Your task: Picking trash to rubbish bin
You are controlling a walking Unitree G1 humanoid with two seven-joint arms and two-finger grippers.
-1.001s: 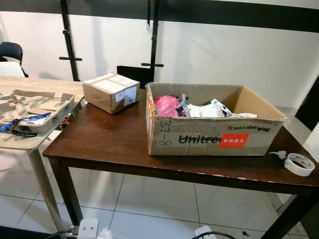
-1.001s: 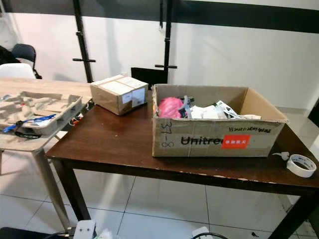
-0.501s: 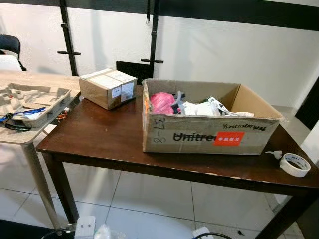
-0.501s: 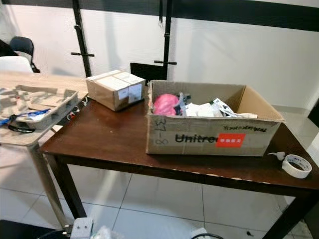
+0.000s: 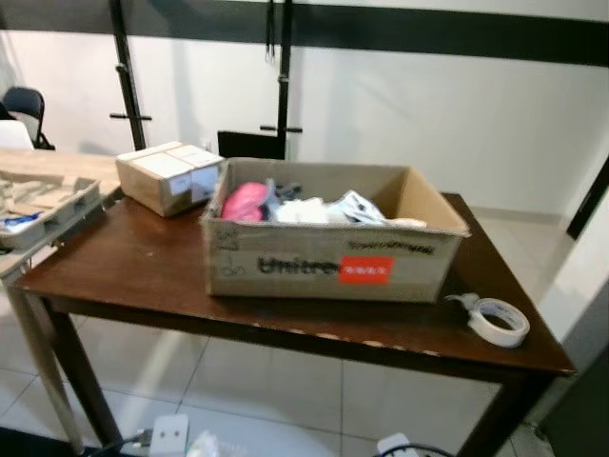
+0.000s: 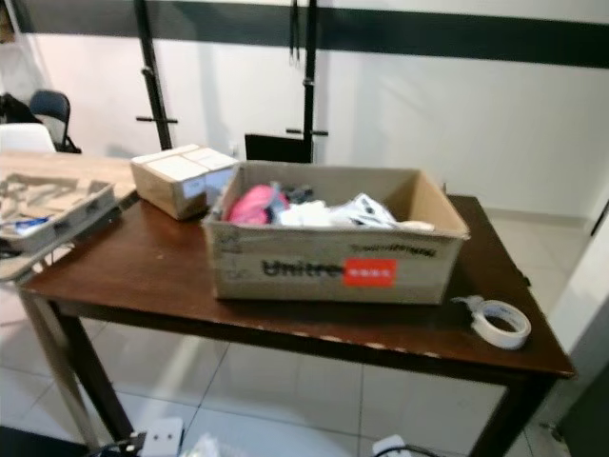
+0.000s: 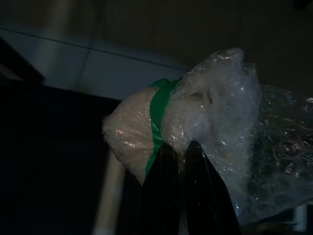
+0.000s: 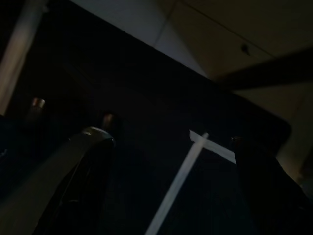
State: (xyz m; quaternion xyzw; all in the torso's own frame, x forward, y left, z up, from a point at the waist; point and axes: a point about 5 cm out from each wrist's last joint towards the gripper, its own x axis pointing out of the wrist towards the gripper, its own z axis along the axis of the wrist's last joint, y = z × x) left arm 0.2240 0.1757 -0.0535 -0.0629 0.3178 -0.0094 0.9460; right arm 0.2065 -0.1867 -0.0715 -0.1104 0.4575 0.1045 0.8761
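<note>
My left tool (image 7: 178, 161) is clenched on a wad of bubble wrap (image 7: 215, 132) with a green tape band (image 7: 159, 115) round it, the two black fingers (image 7: 164, 186) pinching nearly together at the wad's underside, low beside me in the shade. I judge the wad very light, soft and springy, slick film that could slide out of a thin pinch, so the firmer taped waist looks the better place to hold than the loose flap. My right tool (image 8: 166, 186) hangs idle in the dark, fingers spread wide with nothing between them. Ahead, on the brown table (image 5: 143, 262), sits the open carton (image 5: 328, 267) already holding pink and white rubbish, which I take to be the bin; a small sealed box (image 5: 169, 177) stands just behind its left corner and a tape roll (image 5: 500, 321) lies off its right end. The carton's floor is hidden behind its front wall, the head views are blurred, and both wrist pictures are too dim to make out the surroundings.
</note>
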